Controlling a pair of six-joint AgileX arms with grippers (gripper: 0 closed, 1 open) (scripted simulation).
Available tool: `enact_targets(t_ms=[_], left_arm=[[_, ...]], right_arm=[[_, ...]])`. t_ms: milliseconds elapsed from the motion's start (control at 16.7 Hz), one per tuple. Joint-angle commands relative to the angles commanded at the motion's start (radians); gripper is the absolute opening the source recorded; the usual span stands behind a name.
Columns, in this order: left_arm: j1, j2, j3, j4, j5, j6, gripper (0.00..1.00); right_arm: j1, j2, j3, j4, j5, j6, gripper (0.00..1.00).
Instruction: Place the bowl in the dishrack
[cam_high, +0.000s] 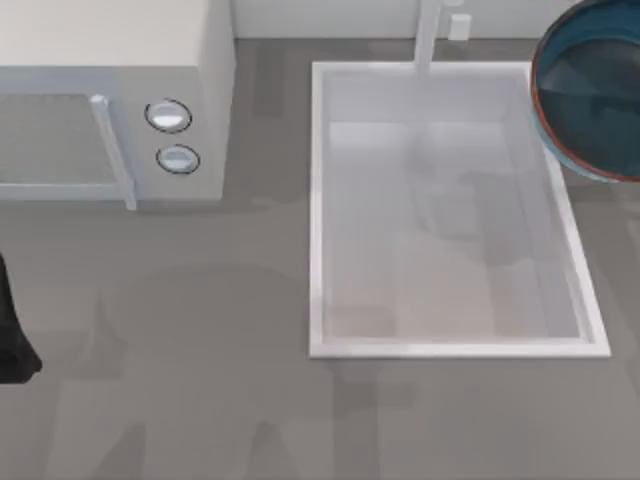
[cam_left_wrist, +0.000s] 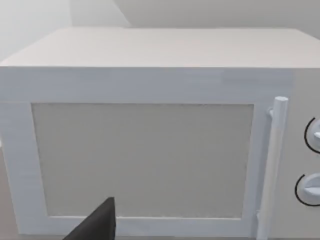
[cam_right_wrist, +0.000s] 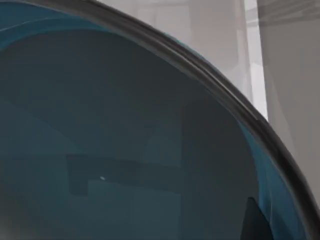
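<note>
1. The bowl (cam_high: 590, 90) is sitting high at the top view's right edge, overlapping the far right corner of the white sink basin (cam_high: 318, 220); its teal inside is facing the camera.
2. The right wrist view is looking into the bowl's glossy inside (cam_right_wrist: 125, 150); the right gripper's finger state cannot be told.
3. The left arm (cam_high: 12, 330) is sitting parked at the table's left edge, facing the white microwave (cam_left_wrist: 150, 150); its finger state cannot be told.
</note>
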Motion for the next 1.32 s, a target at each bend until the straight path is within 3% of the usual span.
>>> enact_targets(t_ms=[480, 720, 900, 1320], left_arm=[[0.0, 0.0, 0.0, 0.0, 0.0, 0.0, 1.0], [0.0, 0.0, 0.0, 0.0, 0.0, 0.0, 1.0], [0.0, 0.0, 0.0, 0.0, 0.0, 0.0, 1.0], [0.0, 0.0, 0.0, 0.0, 0.0, 0.0, 1.0]], right_arm=[[-0.507, -0.269, -0.236, 0.697, -0.317, -0.196, 0.0], [-0.695, -0.393, -0.321, 0.923, -0.441, -0.269, 0.0], [-0.752, -0.434, -0.347, 0.982, -0.479, -0.289, 0.0], [-0.735, -0.395, -0.344, 1.015, -0.465, -0.288, 0.0]])
